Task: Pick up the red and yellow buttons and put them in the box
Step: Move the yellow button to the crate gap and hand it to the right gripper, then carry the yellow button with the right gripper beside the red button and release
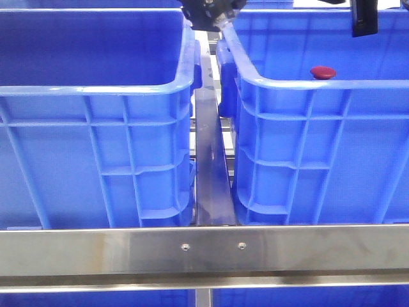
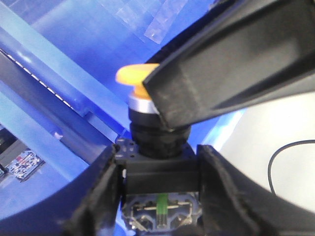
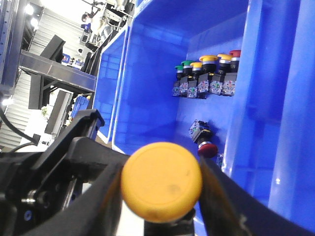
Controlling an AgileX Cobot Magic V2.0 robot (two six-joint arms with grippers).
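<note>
A yellow button [image 2: 130, 74] sits between both grippers above the gap between two alike blue boxes, left [image 1: 96, 96] and right [image 1: 307, 128]. My left gripper [image 2: 160, 169], at the top centre of the front view [image 1: 211, 16], is shut on the button's black body. My right gripper [image 3: 161, 189] has a finger [image 2: 231, 64] on each side of the yellow cap [image 3: 161, 181] and touches it. A red button [image 1: 323, 72] lies in the right box, on its floor in the right wrist view [image 3: 207, 149].
A row of several push buttons [image 3: 206, 73] with green, yellow and red caps stands at the right box's far wall. A steel rail [image 1: 204, 252] crosses the front. A metal strip [image 1: 211, 166] runs between the boxes.
</note>
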